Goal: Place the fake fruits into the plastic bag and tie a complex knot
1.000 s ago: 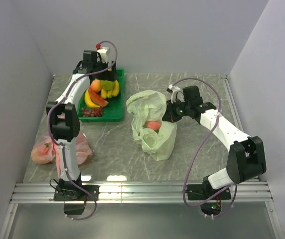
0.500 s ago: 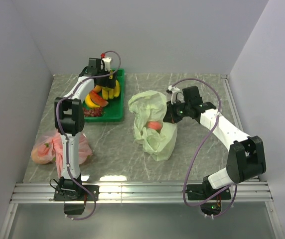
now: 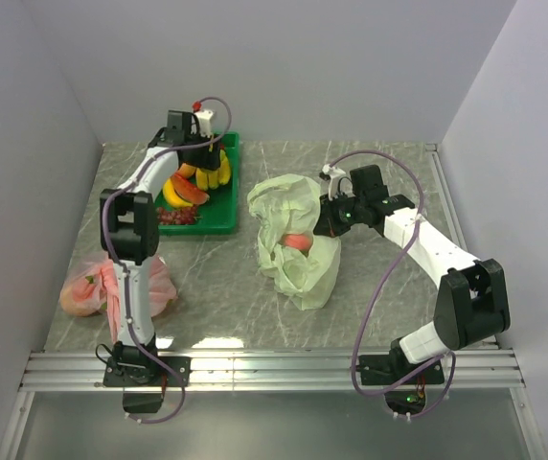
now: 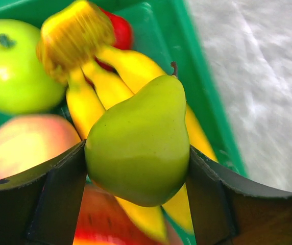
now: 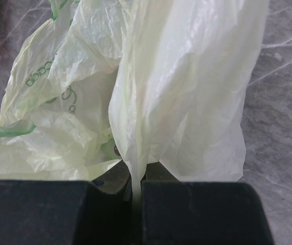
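Observation:
The fake fruits lie in a green tray: yellow bananas, a red watermelon slice and dark grapes. My left gripper is down over the tray's far end. In the left wrist view its fingers press both sides of a green pear, so my left gripper is shut on it, above bananas, a green apple and a peach. The pale green plastic bag lies mid-table with an orange-pink fruit inside. My right gripper is shut on the bag's edge.
A pink plastic bag holding fruit lies at the near left, beside the left arm's base. Grey walls close in the table on the left, back and right. A metal rail runs along the near edge.
My left gripper has moved down onto the fruits in the tray, and its jaws have closed onto the green pear. The right arm and the bag have barely moved.

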Robot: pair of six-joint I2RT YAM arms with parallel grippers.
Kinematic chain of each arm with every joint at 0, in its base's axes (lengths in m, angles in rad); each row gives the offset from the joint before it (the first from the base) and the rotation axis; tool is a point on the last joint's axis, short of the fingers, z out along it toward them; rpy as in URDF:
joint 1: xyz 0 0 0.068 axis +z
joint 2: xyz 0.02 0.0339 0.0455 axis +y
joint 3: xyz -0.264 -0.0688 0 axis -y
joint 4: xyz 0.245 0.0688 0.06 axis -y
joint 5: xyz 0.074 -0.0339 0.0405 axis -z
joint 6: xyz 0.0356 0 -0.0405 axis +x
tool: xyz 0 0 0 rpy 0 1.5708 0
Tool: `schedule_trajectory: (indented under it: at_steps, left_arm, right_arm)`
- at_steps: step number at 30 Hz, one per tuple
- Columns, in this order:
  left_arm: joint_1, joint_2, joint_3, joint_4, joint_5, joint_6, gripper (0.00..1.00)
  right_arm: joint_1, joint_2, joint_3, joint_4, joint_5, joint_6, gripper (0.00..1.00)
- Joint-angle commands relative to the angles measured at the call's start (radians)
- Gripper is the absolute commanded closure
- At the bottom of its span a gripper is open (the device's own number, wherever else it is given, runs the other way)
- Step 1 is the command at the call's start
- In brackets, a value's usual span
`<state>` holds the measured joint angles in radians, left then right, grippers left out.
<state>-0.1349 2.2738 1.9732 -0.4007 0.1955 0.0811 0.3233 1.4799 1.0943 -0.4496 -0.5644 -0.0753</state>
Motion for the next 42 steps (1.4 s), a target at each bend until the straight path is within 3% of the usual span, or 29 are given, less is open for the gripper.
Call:
schedule_trajectory:
  at_steps: [1, 5, 11, 18, 22, 23, 27, 32, 38, 42]
  left_arm:
    - [0.003, -0.253, -0.045, -0.010, 0.161, -0.030, 0.49]
    - [0.000, -0.462, -0.195, -0.013, 0.353, -0.061, 0.53]
    - [-0.072, -0.698, -0.364, -0.024, 0.507, -0.109, 0.55]
    - [-0.354, -0.774, -0.499, -0.004, 0.469, -0.012, 0.53]
    - [-0.428, -0.723, -0.540, 0.013, 0.463, -0.021, 0.51]
    - [-0.442, -0.714, -0.545, 0.019, 0.453, -0.021, 0.50]
    - [-0.488, -0.660, -0.553, 0.031, 0.415, -0.020, 0.25]
    - [-0.489, -0.613, -0.498, -0.035, 0.398, 0.006, 0.01]
    - [-0.470, -0.655, -0.476, -0.026, 0.349, -0.009, 0.01]
    - [-0.288, -0.692, -0.481, 0.055, 0.371, -0.177, 0.02]
  right_arm:
    - [0.007, 0.005, 0.055, -0.001, 0.008, 0.011, 1.00]
    - [0.007, 0.002, 0.052, 0.000, 0.009, 0.022, 1.00]
    - [0.007, 0.003, 0.045, 0.012, 0.005, 0.039, 1.00]
    - [0.007, -0.009, 0.058, 0.005, 0.008, 0.042, 1.00]
    - [0.007, -0.020, 0.061, -0.006, 0.020, 0.026, 1.00]
    - [0.007, -0.024, 0.059, -0.008, 0.023, 0.023, 1.00]
    - [0.008, -0.027, 0.052, -0.012, 0.034, 0.011, 1.00]
    - [0.005, -0.029, 0.049, -0.015, 0.046, -0.009, 1.00]
    - [0.005, -0.027, 0.045, -0.012, 0.057, -0.023, 1.00]
    - [0.005, -0.032, 0.047, -0.014, 0.058, -0.034, 1.00]
